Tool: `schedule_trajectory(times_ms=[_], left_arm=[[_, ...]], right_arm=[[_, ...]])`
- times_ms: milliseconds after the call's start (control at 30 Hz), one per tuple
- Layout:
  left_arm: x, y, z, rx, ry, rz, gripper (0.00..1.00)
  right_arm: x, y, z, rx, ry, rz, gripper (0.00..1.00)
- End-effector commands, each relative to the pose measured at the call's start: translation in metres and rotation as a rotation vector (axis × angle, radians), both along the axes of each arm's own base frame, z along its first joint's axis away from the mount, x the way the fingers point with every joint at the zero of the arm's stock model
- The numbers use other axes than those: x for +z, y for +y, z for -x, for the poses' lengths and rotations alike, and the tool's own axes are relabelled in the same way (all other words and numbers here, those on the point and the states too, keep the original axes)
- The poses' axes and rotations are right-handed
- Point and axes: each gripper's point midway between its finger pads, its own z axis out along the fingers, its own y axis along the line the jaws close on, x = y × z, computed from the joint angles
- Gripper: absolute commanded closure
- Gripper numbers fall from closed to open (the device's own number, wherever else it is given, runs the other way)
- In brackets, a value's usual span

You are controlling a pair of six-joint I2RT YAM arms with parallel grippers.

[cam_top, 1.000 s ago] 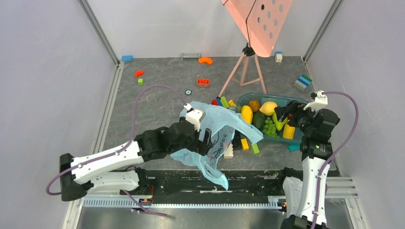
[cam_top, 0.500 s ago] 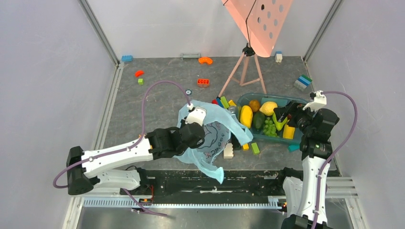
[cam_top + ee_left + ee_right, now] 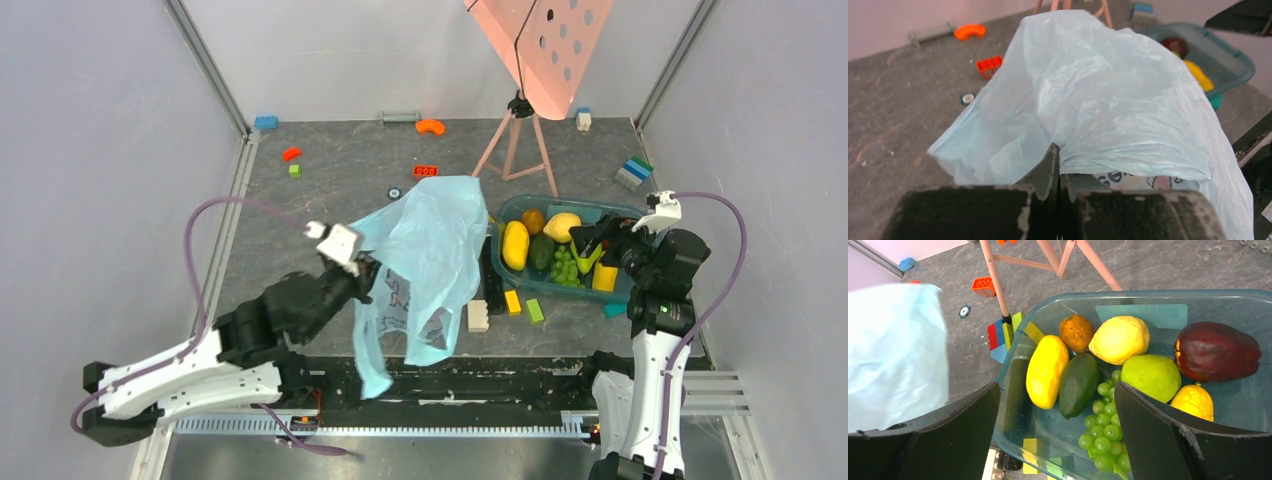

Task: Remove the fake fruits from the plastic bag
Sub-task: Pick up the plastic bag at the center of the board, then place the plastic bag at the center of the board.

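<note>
Dark print (image 3: 1120, 178) shows on the thin, crinkly light blue plastic bag (image 3: 425, 235), but folds break it up and no word can be read. The left gripper (image 3: 1058, 167) is pinched tight on a fold of the bag and holds it above the grey table (image 3: 330, 190), just left of the rigid teal see-through tub (image 3: 1198, 296). The bag looks empty.

The tub holds:
- a glossy yellow lemon (image 3: 1119, 339)
- a long yellow fruit (image 3: 1047, 371)
- a dark green oval fruit (image 3: 1078, 384)
- green grapes (image 3: 1103, 432)
- a pale green round fruit (image 3: 1150, 376)
- a dark maroon fruit (image 3: 1217, 351)
- a small brown fruit (image 3: 1076, 332)
- a small orange-yellow fruit (image 3: 1193, 401)

The right gripper (image 3: 1056, 390) hangs over the tub, jaws spread wide, holding nothing.
</note>
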Motion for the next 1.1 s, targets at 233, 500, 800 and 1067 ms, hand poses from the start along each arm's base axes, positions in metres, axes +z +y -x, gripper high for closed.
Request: schedule_trajectory(times_ms=[233,500,800,1067], left_arm=[[0.045,0.044,-0.016,0.162,-0.247,0.088,0.98],[0.038,0.024,-0.069,0.229,-0.028,-0.07,0.98],[0.016,0.113,-0.124,0.535,0.162,-0.052,0.95],[-0.027,0.079,-0.109,0.35,0.298,-0.032,0.0]], right_arm=[[0.004,0.008,-0.003,0.046,-0.04,-0.007,0.13],[-0.002,0.008,-0.004,0.046,-0.024,-0.012,0.13],[-0.008,0.011,-0.005,0.066,0.009,-0.018,0.12],[-0.017,0.019,-0.005,0.112,0.047,-0.01,0.1]])
